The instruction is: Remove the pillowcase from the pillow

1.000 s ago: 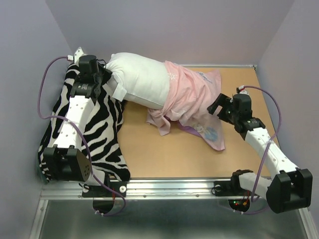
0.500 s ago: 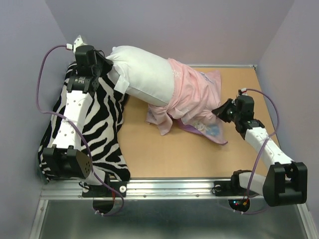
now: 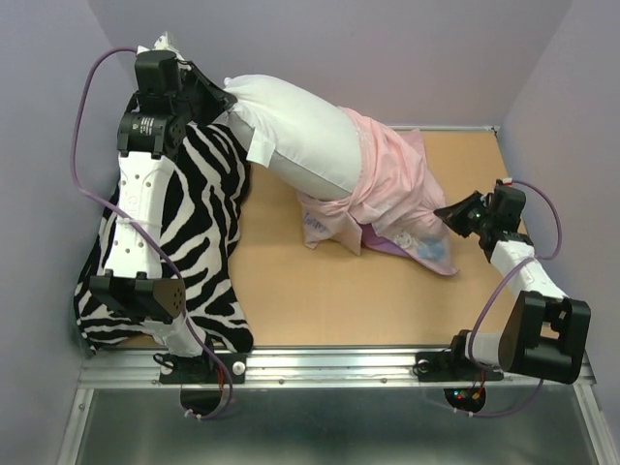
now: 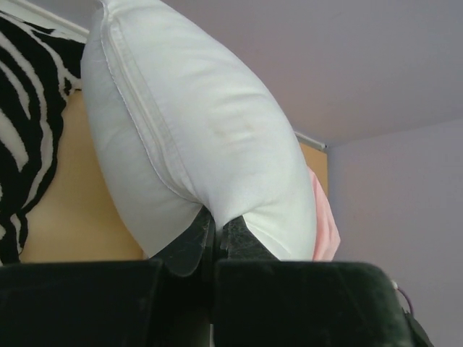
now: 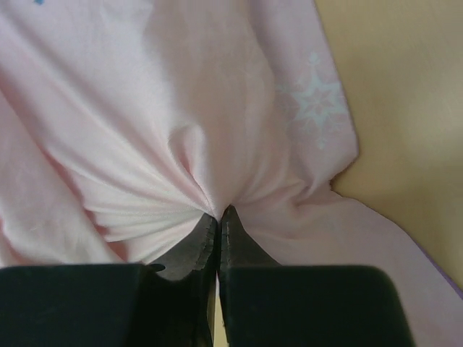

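Note:
The white pillow (image 3: 295,136) slants from the back left down toward the middle, its left end lifted. My left gripper (image 3: 221,97) is shut on that end, and the pillow (image 4: 195,137) bulges just above the pinching jaws of the left gripper (image 4: 215,220). The pillowcase (image 3: 387,189), pale pink side out with a purple printed corner, covers only the pillow's right end. My right gripper (image 3: 453,215) is shut on the pillowcase's right edge. In the right wrist view the pink pillowcase (image 5: 181,123) puckers into the closed right gripper (image 5: 219,215).
A zebra-striped cushion (image 3: 199,228) lies under my left arm along the left side. The tan table (image 3: 320,300) has lilac walls on three sides and a metal rail (image 3: 320,360) at the near edge.
The right gripper has closed on the pillowcase and pulled it right. The left gripper has lifted the pillow's end up and back, baring more white pillow.

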